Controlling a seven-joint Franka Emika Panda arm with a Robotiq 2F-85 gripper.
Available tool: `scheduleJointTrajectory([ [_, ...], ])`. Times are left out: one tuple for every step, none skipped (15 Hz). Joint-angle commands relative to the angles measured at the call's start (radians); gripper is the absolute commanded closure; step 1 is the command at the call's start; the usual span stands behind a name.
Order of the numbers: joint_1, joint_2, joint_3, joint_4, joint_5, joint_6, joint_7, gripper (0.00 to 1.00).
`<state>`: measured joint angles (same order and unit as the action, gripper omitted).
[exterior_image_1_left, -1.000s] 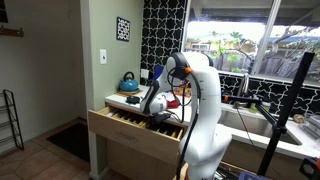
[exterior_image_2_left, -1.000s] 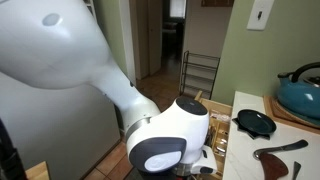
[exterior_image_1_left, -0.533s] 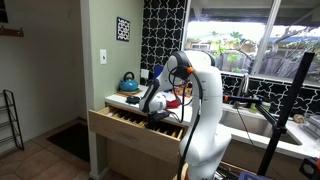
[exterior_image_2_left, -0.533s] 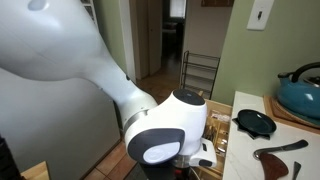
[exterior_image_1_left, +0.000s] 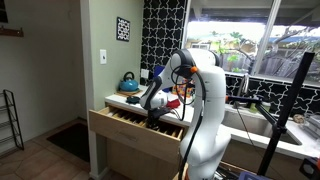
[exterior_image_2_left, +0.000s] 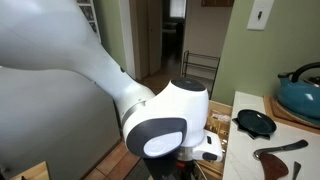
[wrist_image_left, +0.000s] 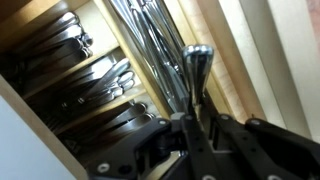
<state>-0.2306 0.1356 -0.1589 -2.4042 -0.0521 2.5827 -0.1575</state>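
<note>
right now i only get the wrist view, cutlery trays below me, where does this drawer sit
observer: the drawer is pulled out from under a white counter, and the gripper reaches down into it.
operator: i'm shut on the silver handle, what's on that counter
observer: a teal kettle stands toward the back.
operator: anything nearer the drawer
observer: a small black pan lies on the counter right beside it.

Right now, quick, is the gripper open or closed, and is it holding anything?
Gripper: jaws closed on a metal utensil handle, above the cutlery drawer.
</note>
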Motion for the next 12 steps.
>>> scheduleJointTrajectory([
  [0.014,-0.043,-0.018,-0.015,-0.01,-0.029,0.052,0.97],
  [0.014,-0.048,-0.018,-0.015,-0.01,-0.033,0.061,0.97],
  [0.014,-0.053,-0.018,-0.016,-0.006,-0.035,0.062,0.97],
  [0.014,-0.057,-0.018,-0.016,-0.006,-0.037,0.066,0.97],
  [0.012,-0.064,-0.016,-0.016,0.005,-0.043,0.061,0.97],
  [0.011,-0.069,-0.016,-0.015,0.009,-0.051,0.056,0.97],
  [0.012,-0.071,-0.02,-0.013,-0.004,-0.059,0.066,0.97],
  [0.012,-0.069,-0.02,-0.011,-0.006,-0.067,0.064,0.97],
  [0.013,-0.065,-0.021,-0.008,-0.008,-0.076,0.067,0.97],
  [0.014,-0.059,-0.017,-0.006,0.009,-0.084,0.059,0.97],
  [0.015,-0.053,-0.013,-0.001,0.028,-0.096,0.065,0.97],
  [0.017,-0.049,-0.01,0.001,0.045,-0.105,0.075,0.97],
])
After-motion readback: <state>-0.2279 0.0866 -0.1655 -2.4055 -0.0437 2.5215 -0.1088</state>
